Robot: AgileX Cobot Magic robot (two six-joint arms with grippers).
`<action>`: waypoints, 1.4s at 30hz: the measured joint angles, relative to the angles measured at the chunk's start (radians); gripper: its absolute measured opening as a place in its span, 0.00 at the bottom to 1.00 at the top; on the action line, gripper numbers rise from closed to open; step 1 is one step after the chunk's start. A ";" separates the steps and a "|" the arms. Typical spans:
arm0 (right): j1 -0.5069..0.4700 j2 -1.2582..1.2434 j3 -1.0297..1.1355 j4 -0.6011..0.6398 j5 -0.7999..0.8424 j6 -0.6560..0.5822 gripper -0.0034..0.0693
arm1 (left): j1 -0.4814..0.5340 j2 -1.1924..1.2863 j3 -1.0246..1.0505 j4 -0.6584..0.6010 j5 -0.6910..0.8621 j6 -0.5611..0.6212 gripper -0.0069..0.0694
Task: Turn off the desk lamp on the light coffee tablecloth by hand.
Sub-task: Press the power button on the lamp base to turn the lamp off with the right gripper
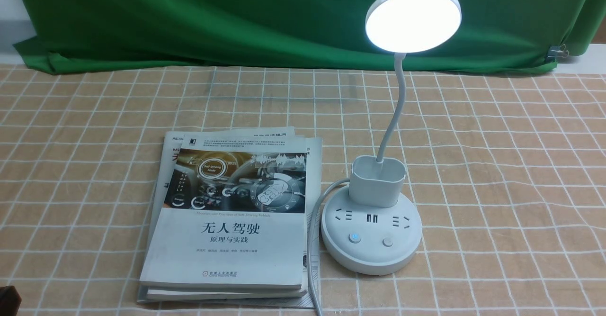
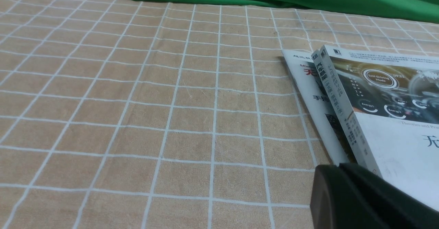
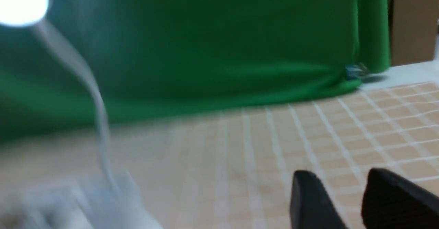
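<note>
The white desk lamp stands lit on the light coffee tablecloth (image 1: 497, 174), right of centre in the front view. Its round disc head (image 1: 413, 18) glows, a thin neck (image 1: 396, 112) bends down into the pen cup (image 1: 378, 181), and the round base (image 1: 371, 252) carries sockets, a blue-lit button (image 1: 353, 237) and a plain button (image 1: 387, 241). My left gripper (image 2: 339, 169) is shut and empty, low over the cloth beside the books. My right gripper (image 3: 343, 179) is open and empty; its blurred view shows the lamp head (image 3: 20, 2) and neck (image 3: 92, 84) off to one side.
A stack of books (image 1: 232, 212) lies just left of the lamp base, and also shows in the left wrist view (image 2: 387, 126). The lamp's white cord (image 1: 312, 240) runs between the books and the base. A green cloth (image 1: 236, 17) hangs along the back. A cardboard box (image 3: 411, 23) stands beyond it.
</note>
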State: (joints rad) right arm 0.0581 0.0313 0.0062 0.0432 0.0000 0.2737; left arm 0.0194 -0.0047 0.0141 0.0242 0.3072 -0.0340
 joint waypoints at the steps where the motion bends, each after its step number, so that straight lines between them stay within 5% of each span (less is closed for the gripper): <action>1: 0.000 0.000 0.000 0.004 -0.039 0.100 0.38 | 0.000 0.000 0.000 0.000 0.000 0.000 0.10; 11: 0.003 0.004 -0.001 0.011 -0.090 0.273 0.31 | 0.000 0.000 0.000 0.000 0.000 0.000 0.10; 16: 0.084 0.160 -0.228 0.012 0.260 0.141 0.11 | 0.000 0.000 0.000 0.000 0.000 0.000 0.10; 22: 0.180 0.518 -0.594 -0.009 0.759 -0.037 0.09 | 0.000 0.000 0.000 0.000 0.000 0.000 0.10; 27: 0.189 0.800 -0.721 -0.043 0.961 -0.072 0.09 | 0.000 0.000 0.000 0.000 0.000 0.000 0.10; 35: 0.214 1.083 -0.788 0.044 0.945 -0.135 0.10 | 0.000 0.000 0.000 0.000 0.000 0.000 0.10; 42: 0.406 1.270 -0.863 0.048 0.853 -0.102 0.10 | 0.000 0.000 0.000 0.000 0.000 0.000 0.10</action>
State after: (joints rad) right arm 0.4640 1.3012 -0.8570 0.0908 0.8531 0.1713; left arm 0.0194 -0.0047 0.0141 0.0242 0.3072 -0.0340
